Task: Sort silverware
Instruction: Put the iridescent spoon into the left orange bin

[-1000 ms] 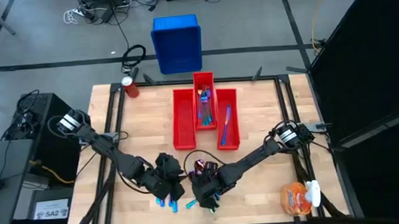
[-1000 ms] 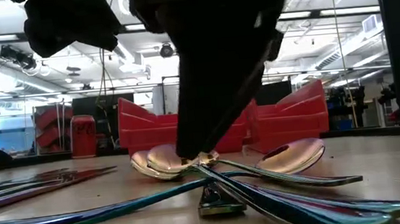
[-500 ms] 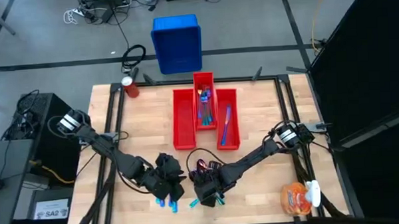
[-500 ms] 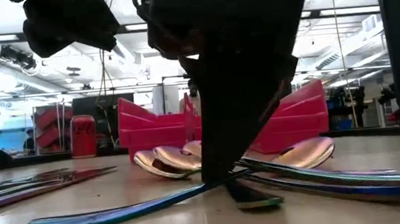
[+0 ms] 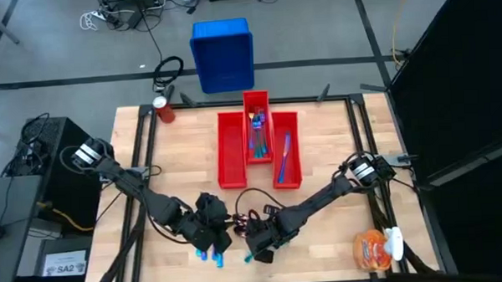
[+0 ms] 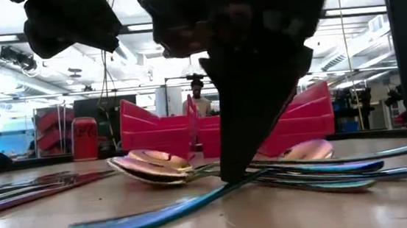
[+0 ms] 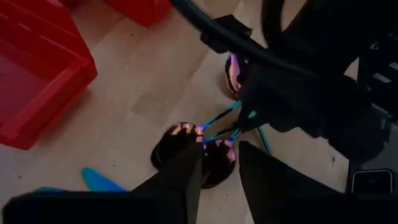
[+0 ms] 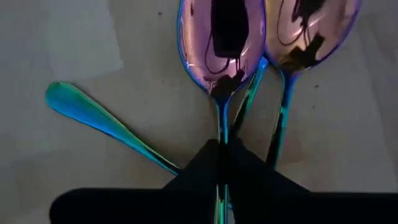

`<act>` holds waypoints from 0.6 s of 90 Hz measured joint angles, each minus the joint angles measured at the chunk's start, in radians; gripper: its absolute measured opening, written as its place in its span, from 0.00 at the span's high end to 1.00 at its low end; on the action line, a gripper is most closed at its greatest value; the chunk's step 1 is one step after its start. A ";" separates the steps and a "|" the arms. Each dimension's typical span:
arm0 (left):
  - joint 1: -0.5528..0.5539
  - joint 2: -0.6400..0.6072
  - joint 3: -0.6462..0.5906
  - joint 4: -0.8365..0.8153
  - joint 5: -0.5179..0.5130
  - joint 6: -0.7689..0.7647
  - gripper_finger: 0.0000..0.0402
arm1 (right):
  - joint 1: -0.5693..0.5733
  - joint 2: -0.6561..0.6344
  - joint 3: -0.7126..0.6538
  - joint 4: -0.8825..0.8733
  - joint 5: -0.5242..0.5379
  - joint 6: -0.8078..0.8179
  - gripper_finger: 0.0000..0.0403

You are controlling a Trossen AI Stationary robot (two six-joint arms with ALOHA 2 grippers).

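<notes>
Several iridescent pieces of silverware lie near the table's front edge. Two spoons (image 8: 221, 46) (image 8: 311, 31) lie side by side, bowls up, with a teal handle (image 8: 93, 115) crossing under them. More pieces (image 6: 33, 189) lie flat to one side. My right gripper (image 5: 259, 244) is down on the pile, shut on one spoon. Beside it on the left, my left gripper (image 5: 212, 236) hovers with its fingers (image 7: 180, 180) apart above the spoon bowls (image 7: 186, 143), touching nothing. My right gripper pinches the spoon's thin handle (image 8: 221, 134) between its two fingers, just behind the bowl. The fingers come from above, pointing down, their tips (image 6: 238, 171) at table height. The spoon lies on the table among the other pieces, bowl up.
Three long red bins (image 5: 232, 154) stand in the table's middle, two holding sorted pieces. A red can (image 5: 164, 110) stands at the far left corner and an orange packet (image 5: 374, 248) at the near right. A blue crate (image 5: 223, 54) sits beyond the far edge.
My right gripper has come down a little toward the table's near edge and shut on the spoon's handle. The spoons and the teal-handled piece have slid and turned on the table, their handles swinging round.
</notes>
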State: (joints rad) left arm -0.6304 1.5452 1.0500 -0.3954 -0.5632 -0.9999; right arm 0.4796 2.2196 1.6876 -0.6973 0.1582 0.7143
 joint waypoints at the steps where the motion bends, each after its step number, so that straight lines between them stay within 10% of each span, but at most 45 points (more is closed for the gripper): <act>1: 0.000 0.000 0.000 0.000 0.000 0.000 0.78 | 0.001 -0.002 0.000 -0.001 0.001 0.000 0.99; 29: -0.008 -0.009 0.000 -0.003 -0.029 0.047 0.78 | 0.027 -0.094 0.000 -0.017 0.112 -0.018 1.00; 54: -0.144 -0.139 0.000 0.000 -0.301 0.102 0.78 | 0.009 -0.216 0.000 0.087 0.098 -0.151 1.00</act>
State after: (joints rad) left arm -0.7747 1.4060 1.0500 -0.3958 -0.8647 -0.8979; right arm 0.4889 2.0039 1.6877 -0.6104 0.2559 0.5635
